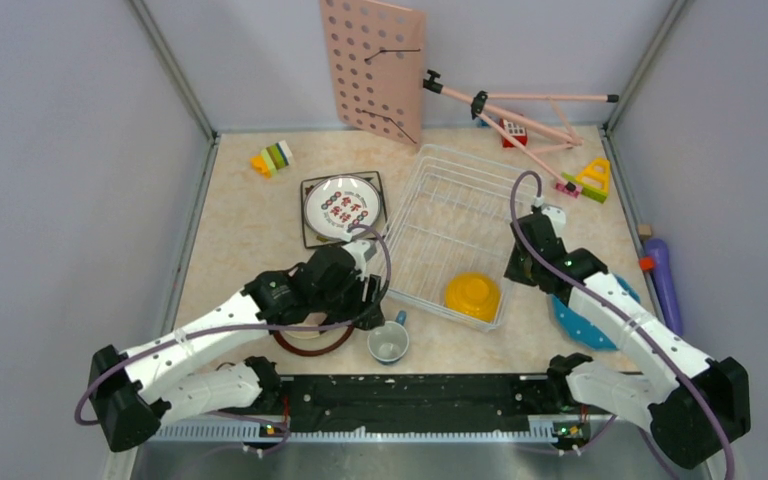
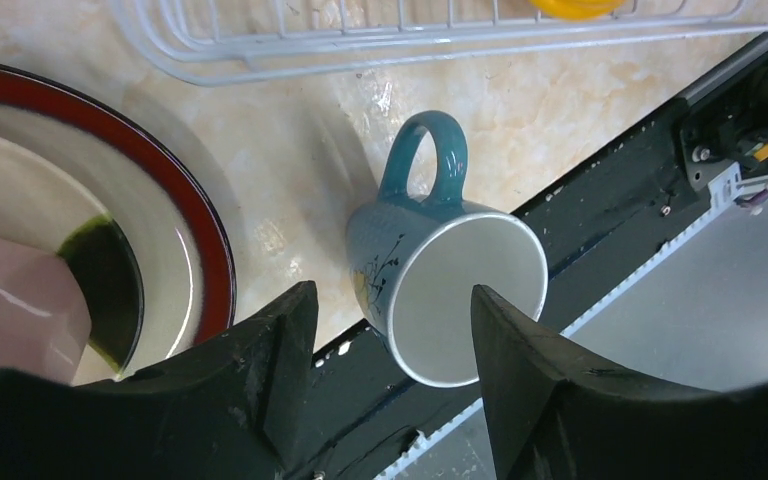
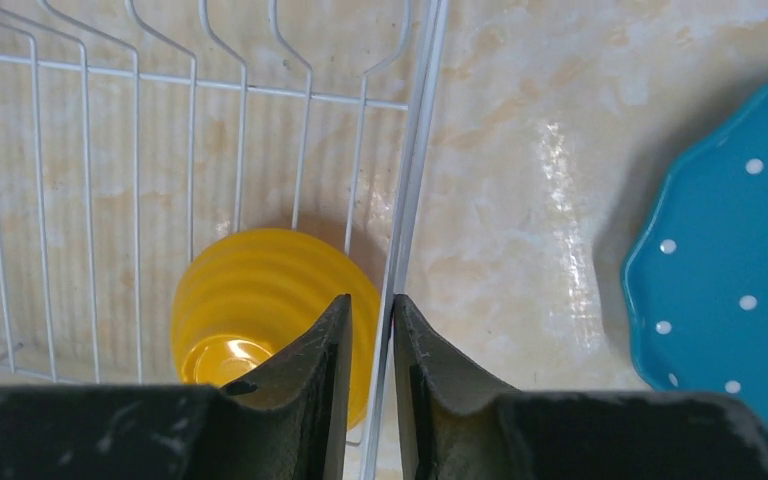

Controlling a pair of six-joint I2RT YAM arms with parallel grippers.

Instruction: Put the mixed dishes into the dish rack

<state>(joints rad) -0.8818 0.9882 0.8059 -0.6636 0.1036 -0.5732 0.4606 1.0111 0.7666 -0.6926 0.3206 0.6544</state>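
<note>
Yellow bowl (image 1: 472, 296) inside dish rack (image 1: 450, 215)

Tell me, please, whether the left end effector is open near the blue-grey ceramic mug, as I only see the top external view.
Observer: Yes, the left end effector is open, with the blue-grey ceramic mug seen between its fingers.
Operator: And the right end effector?
Observer: The right end effector is nearly closed, with the rim of the white wire dish rack between its fingers.
Operator: Is anything on the brown-rimmed round plate?
Observer: Yes, a pink object rests on it.
</note>
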